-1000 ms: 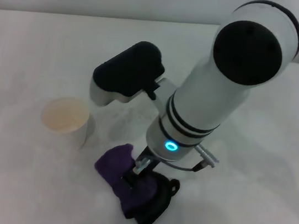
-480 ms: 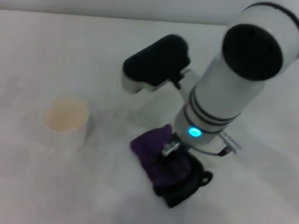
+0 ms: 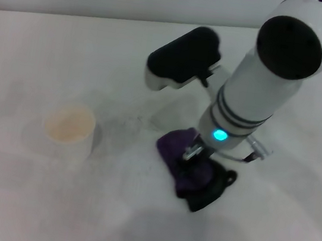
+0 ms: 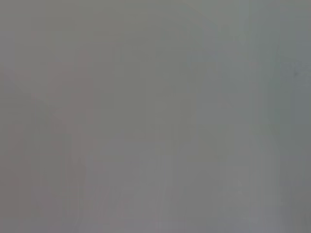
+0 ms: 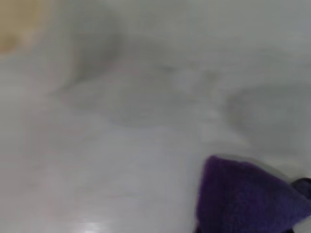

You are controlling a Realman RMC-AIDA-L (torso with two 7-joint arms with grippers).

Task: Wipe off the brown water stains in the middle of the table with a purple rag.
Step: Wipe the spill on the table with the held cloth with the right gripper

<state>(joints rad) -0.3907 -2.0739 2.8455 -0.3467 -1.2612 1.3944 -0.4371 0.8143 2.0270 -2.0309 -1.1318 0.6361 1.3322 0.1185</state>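
Note:
The purple rag (image 3: 186, 160) with black edging lies bunched on the white table (image 3: 51, 51) right of the middle. My right gripper (image 3: 193, 158) comes down on it from above and is shut on it, pressing it to the table. The arm's white wrist with a blue light hides most of the fingers. The rag also shows in the right wrist view (image 5: 243, 199). No brown water stain shows in any view; only faint grey speckles lie left of the rag. My left gripper is out of view, and the left wrist view shows only plain grey.
A white paper cup (image 3: 68, 130) with a tan inside stands on the table to the left of the rag; it shows as a tan blur in the right wrist view (image 5: 17, 24). The table's far edge runs along the top.
My right gripper has dragged the purple rag across the table to the right and slightly away, from close beside the cup to right of the middle. The cup has not moved.

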